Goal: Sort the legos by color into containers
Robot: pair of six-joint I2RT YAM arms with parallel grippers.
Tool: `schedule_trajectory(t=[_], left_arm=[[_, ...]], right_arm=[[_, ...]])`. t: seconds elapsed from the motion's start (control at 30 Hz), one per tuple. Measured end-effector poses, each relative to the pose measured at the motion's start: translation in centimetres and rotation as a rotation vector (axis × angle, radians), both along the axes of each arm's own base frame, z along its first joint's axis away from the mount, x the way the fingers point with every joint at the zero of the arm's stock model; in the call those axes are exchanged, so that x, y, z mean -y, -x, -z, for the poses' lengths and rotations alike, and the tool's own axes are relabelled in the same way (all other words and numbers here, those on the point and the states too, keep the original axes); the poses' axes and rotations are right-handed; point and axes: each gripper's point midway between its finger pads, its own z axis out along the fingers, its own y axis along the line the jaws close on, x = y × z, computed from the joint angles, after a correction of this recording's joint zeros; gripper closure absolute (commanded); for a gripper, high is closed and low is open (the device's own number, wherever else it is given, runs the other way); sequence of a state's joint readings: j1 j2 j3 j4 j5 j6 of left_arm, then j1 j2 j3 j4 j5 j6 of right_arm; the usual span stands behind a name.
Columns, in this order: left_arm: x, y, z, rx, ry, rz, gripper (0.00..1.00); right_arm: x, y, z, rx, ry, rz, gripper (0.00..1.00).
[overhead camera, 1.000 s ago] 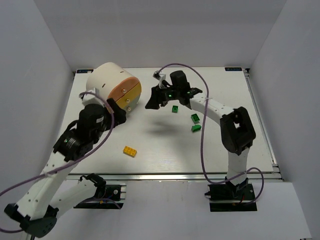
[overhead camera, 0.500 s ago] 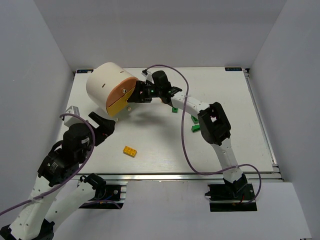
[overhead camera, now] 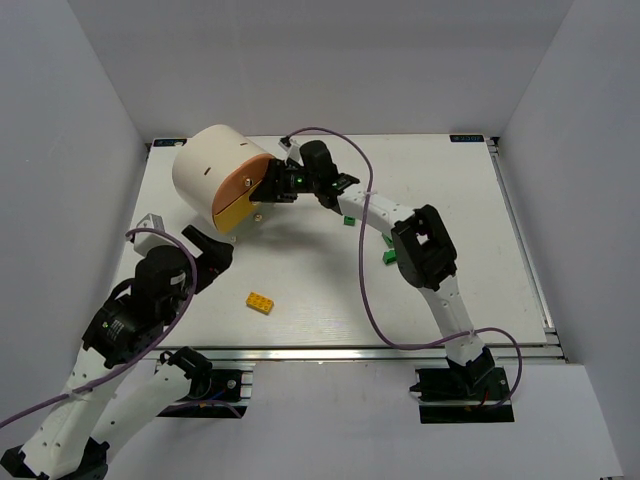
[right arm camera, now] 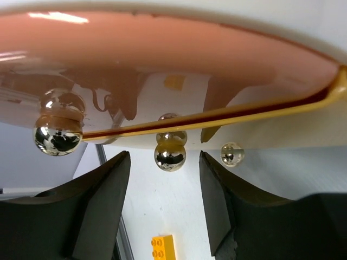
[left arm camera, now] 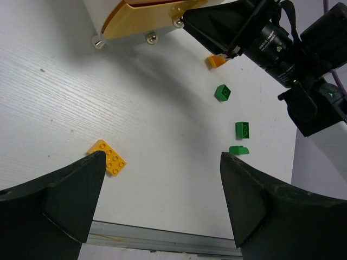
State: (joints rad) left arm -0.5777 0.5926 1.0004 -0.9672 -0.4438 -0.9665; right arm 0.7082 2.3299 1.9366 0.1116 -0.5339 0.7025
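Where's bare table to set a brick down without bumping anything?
Widest bare patch: the table right of the green bricks. Also the near strip between the yellow brick and the right arm. Crowded in front of the drum, where the right gripper sits at the knobs.

Robot lab: white-walled test table [overhead camera: 460,180].

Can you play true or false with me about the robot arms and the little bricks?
1. The yellow lego lies on the table, outside the drum. True.
2. The left gripper is carrying a purple lego. False: its jaws are open with nothing between them.
3. A round knob sits between the right gripper's open jaws. True.
4. The drum is blue. False: it is cream-white with orange and yellow fronts.
5. Three green legos lie on the table. True.
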Motion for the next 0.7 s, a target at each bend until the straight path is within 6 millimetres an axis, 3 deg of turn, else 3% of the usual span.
schedule_trajectory(t=[0.27,0.4,0.5,0.7], left_arm=[[0.0,0.1,0.1,0.002,0.021,-0.008,0.04],[0.2,0.1,0.3,-0.007,0.023,-0.001,0.04],[0.5,-0.1,0.5,-0.018,0.024,0.005,0.04],[1.3,-0.2,2.6,-0.058,0.033,0.021,0.04]], right_arm=[[-1.0,0.3,1.5,-0.014,0.000,-0.017,0.49],[-1.2,0.4,1.7,-0.020,-0.010,-0.028,0.71],[-1.3,0.4,1.4,-0.007,-0.024,-0.031,0.81],[-0.3,1.0,1.8,0.025,-0.065,-0.035,0.87]])
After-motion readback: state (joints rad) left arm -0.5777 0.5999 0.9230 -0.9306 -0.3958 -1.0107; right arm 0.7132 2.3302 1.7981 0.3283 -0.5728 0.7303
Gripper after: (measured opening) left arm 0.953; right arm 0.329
